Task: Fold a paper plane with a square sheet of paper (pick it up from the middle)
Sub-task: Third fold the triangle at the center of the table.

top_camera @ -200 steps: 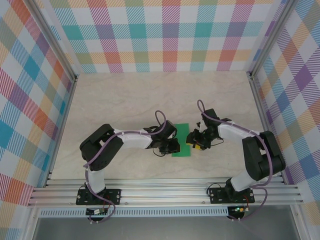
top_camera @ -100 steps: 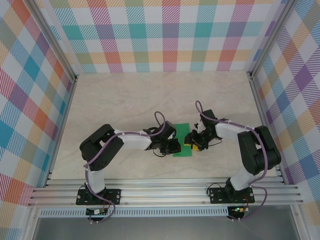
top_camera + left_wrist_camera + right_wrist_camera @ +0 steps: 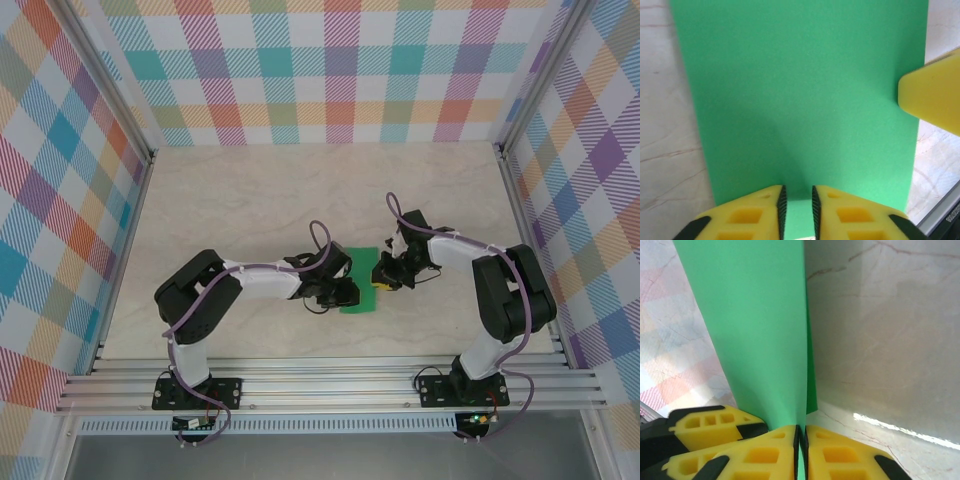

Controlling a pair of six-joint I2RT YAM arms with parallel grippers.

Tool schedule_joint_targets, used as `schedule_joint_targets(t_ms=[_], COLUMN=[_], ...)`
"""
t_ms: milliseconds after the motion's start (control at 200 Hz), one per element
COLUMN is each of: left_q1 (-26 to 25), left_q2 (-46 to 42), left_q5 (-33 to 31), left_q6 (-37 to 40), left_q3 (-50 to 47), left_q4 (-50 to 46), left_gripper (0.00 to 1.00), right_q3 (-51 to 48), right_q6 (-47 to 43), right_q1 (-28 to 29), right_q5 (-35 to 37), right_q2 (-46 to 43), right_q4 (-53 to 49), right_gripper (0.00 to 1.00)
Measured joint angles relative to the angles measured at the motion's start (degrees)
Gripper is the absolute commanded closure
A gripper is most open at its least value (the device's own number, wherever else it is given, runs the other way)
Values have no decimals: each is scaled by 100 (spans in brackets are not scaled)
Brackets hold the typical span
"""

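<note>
Paper (image 3: 365, 262): thin, matte, plain bright green. It makes a narrow rectangle with straight edges and sharp corners. It lies on the table (image 3: 250, 200) between the two sets of jaws, one long edge toward each.

Table: pale, stone-look top with faint grey veining and a slight sheen.

Left gripper (image 3: 797, 212): blocky yellow plastic fingers (image 3: 745, 217) with moulded square pockets and black ribbed inner faces. The jaws stand a narrow slit apart, wider than the sheet is thick. Green shows in the slit, and the paper's near edge sits right at the tips. The rest of the sheet spreads out ahead of these jaws. I can make out no pinch.

Right gripper (image 3: 800, 450): the same yellow pocketed fingers. The jaws are all but closed and hold the paper's edge. A green sliver sits in the hairline gap, and the sheet runs away from the tips. Just ahead of these jaws, a darker green strip peeks past the upper layer's straight edge, so the sheet looks doubled there.

The two grippers are near each other. One right finger sits at the paper's edge, ahead and to the right of the left jaws. A left finger sits just beside the right jaws, on their left.

Enclosure: walls (image 3: 340, 70) of pastel checked print on three sides, and a ribbed aluminium rail (image 3: 330, 385) along the fourth. Inside are the table, both arms and the paper.
</note>
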Motion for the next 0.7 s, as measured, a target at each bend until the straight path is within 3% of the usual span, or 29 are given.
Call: schedule_joint_targets(t_ms=[120,360,700], left_q1=[-39,-796,-1784], left_q2=[-365,-811,-181], left_q5=[-256,-1117,-2750], left_q6=[175,1134,2221], left_q3=[-90,293,1257], left_q4=[-66,-750,-1895], left_gripper=[48,34,28], right_q3=[74,216,350], right_q6=[2,2,2], right_q1=[0,0,0], right_q5=[-37,-170,-323], right_q2=[0,0,20], right_q4=[-109,-214,-310], right_gripper=[90,91,90])
